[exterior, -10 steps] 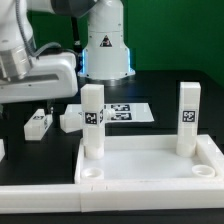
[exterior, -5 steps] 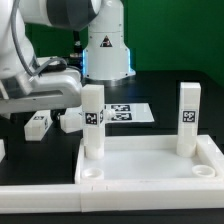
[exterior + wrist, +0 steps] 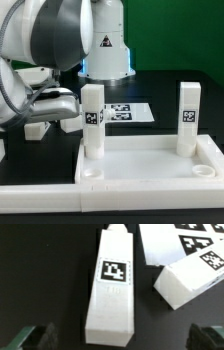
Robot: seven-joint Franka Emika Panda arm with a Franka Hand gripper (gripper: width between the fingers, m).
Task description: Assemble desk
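Lowered gripper (image 3: 120,333) — jaws wide — hangs over a blocky white plastic leg (image 3: 113,286).

The tabletop (image 3: 140,165) and upright legs (image 3: 93,140) are showing plain white, each leg carrying a black-and-white square tag. The table (image 3: 165,100) is showing black, the marker board (image 3: 128,112) is showing white with black tags, and the loose leg (image 3: 112,308) is showing white with one black-and-white tag.

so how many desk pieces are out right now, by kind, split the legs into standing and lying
tabletop: 1
upright legs, one at the exterior view's left, one at its right: 2
loose legs lying flat: 2
total: 5
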